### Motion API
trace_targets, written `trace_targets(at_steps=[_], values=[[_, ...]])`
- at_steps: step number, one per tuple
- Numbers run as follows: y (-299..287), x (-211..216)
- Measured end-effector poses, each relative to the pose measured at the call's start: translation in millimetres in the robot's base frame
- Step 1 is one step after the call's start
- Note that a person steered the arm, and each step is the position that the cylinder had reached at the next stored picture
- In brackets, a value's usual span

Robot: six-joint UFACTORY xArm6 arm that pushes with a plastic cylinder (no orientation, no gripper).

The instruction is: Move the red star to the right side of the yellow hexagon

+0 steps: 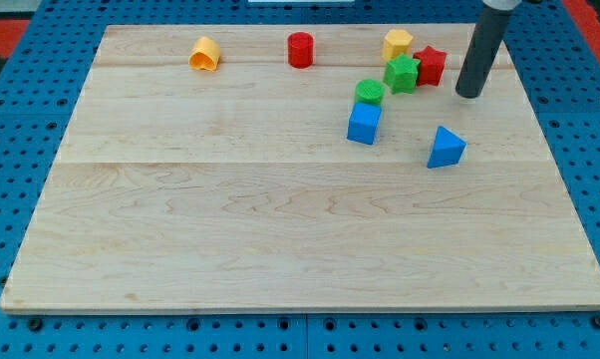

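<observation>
Red star (431,65) sits near the bench's (280,249) top-right corner, touching the green star (402,74), just below-right of the yellow hexagon (397,43). My tip (469,95), a bare rod end effector holding nothing, rests right of it.

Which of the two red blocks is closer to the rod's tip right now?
The red star, just to the view's left of my tip and beside the green star. The red cylinder stands alone, much farther left.
</observation>
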State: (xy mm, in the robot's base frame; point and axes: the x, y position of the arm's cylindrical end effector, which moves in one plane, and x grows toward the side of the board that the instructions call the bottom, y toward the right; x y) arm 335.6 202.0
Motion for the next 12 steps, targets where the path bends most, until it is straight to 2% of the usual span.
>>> trace_targets(at_steps=[1, 2, 4, 5, 6, 12], values=[[-58.8, -10.2], [-67.5, -25.2], [-26.9, -33.1], [-26.9, -60.2], [-25.4, -64.9], [-23.2, -60.0]])
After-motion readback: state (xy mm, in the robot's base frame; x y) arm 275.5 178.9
